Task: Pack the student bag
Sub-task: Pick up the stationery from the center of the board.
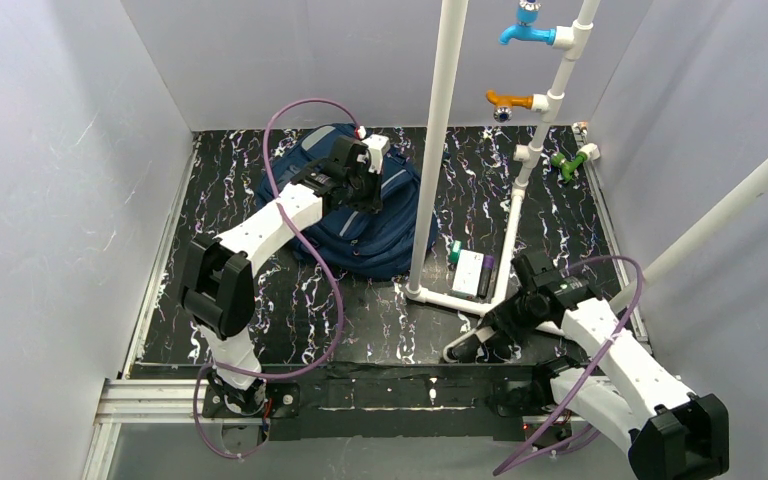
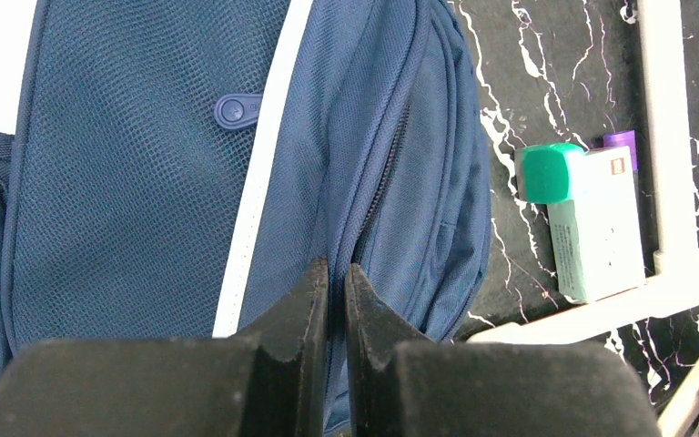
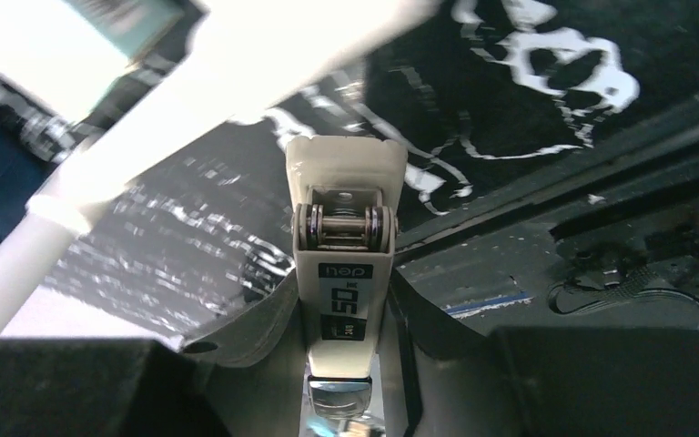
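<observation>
The student bag [image 1: 365,242] is a navy backpack lying at the back middle of the table. In the left wrist view the student bag [image 2: 127,182] fills the left and middle of the frame, with a grey stripe and a partly open zipper seam. My left gripper [image 1: 362,185] is over the bag's top. Its jaws [image 2: 337,273] are almost together, pinching the fabric at the zipper edge. My right gripper [image 1: 485,338] is low near the front right and is shut on a white stapler [image 3: 346,228], which points away from the gripper [image 3: 346,314]. The stapler [image 1: 457,350] shows white in the top view.
A white pipe frame [image 1: 438,140] with blue [image 1: 525,30] and orange [image 1: 510,100] taps stands right of the bag, its base pipe [image 2: 601,309] on the mat. A pale green box with a green cap [image 1: 468,272] [image 2: 592,237] and a purple item [image 2: 621,141] lie beside it.
</observation>
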